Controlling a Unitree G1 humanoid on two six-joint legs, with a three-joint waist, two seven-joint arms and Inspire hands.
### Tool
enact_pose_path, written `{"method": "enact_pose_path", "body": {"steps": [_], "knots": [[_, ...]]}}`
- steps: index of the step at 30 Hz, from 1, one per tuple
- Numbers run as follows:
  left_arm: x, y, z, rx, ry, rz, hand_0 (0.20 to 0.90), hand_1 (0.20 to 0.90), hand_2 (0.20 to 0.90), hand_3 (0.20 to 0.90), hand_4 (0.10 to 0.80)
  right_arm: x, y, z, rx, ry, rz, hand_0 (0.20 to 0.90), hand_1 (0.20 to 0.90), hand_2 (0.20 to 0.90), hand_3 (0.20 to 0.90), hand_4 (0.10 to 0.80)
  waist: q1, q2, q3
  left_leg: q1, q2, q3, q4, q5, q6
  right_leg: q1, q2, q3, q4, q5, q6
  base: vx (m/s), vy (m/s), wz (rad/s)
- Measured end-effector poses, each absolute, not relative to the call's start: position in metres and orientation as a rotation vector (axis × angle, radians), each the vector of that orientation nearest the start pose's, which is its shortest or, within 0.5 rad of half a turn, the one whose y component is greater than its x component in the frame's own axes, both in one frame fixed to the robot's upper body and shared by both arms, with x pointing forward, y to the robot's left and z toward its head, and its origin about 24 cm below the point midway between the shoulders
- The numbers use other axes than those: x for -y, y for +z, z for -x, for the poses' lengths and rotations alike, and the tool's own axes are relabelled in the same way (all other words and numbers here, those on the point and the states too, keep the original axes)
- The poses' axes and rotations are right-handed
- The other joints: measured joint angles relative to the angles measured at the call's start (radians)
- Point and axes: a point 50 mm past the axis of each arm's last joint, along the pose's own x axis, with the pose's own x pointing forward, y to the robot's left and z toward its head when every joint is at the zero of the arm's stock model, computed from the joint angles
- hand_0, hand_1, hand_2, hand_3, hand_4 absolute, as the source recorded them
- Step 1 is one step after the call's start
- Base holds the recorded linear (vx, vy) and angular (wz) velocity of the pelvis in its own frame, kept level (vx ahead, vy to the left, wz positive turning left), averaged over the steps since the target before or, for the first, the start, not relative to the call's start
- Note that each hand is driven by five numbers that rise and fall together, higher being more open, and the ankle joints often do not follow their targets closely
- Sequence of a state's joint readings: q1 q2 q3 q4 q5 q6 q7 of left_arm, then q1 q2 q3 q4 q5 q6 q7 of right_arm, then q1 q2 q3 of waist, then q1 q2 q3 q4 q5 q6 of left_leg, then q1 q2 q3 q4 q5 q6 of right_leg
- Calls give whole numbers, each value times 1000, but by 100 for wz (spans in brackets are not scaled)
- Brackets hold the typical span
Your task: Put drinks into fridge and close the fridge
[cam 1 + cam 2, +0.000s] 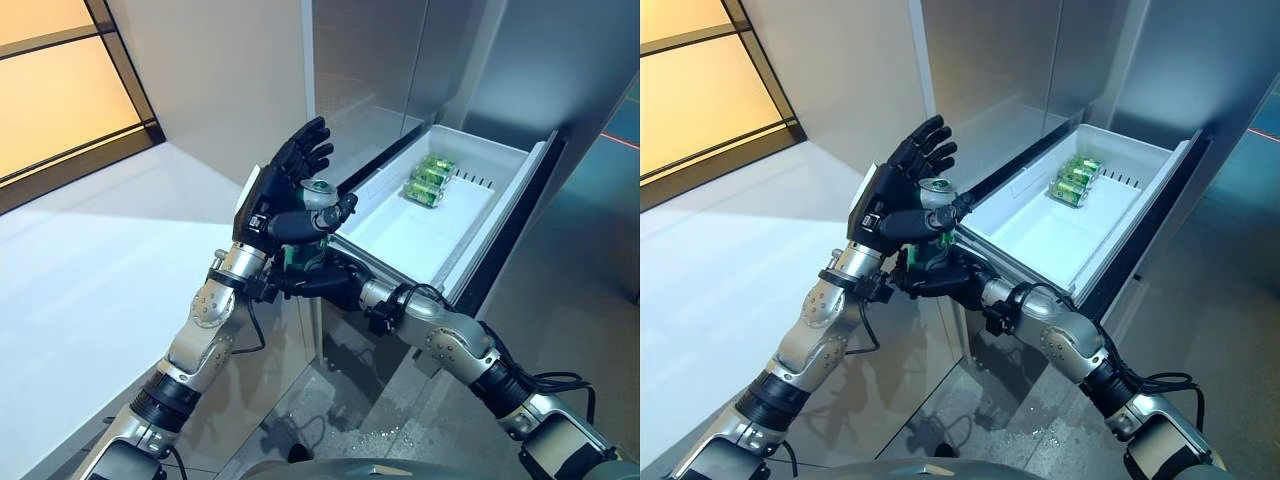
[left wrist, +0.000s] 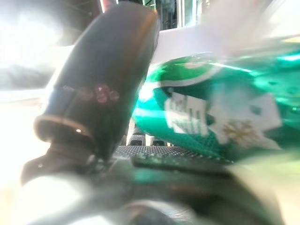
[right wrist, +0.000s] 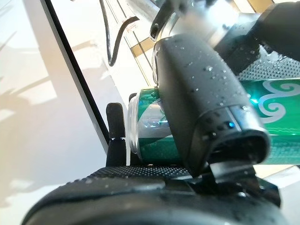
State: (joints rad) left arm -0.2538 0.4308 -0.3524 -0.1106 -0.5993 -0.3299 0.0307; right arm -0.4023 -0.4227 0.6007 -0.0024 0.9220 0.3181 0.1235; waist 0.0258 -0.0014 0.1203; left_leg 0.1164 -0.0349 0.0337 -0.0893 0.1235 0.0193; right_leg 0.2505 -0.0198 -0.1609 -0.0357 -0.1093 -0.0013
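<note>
1. Gripping a green metal drink can (image 1: 312,222) from below, the right hand (image 1: 318,280) has its fingers curled round the can's body, just outside the near corner of the open white fridge drawer (image 1: 400,235).
2. The left hand (image 1: 285,185) has its thumb pressed on the can, its fingers (image 1: 310,145) spread upward.
3. More green cans (image 1: 428,180) lie at the drawer's far end.

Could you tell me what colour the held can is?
Green drink can with silver swirls, clearest in the right wrist view.
</note>
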Motion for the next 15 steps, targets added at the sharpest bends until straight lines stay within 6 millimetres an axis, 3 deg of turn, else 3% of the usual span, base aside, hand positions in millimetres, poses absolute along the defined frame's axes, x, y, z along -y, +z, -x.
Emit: {"method": "enact_pose_path", "body": {"steps": [7, 15], "knots": [[-132, 164, -263, 612, -358, 282, 900, 900, 900, 900, 800, 58, 72, -271, -336, 788, -272, 300, 300, 300, 200, 100, 1, 0, 0, -1, 0, -1, 0, 0, 0, 0, 0, -1, -1, 0, 0, 0, 0, 0], [-154, 191, -264, 773, -240, 311, 900, 900, 900, 900, 800, 70, 74, -279, -332, 668, -259, 300, 300, 300, 200, 100, 1, 0, 0, -4, -1, -4, 0, 0, 0, 0, 0, -4, -3, 0, 0, 2, -1, 0]]}}
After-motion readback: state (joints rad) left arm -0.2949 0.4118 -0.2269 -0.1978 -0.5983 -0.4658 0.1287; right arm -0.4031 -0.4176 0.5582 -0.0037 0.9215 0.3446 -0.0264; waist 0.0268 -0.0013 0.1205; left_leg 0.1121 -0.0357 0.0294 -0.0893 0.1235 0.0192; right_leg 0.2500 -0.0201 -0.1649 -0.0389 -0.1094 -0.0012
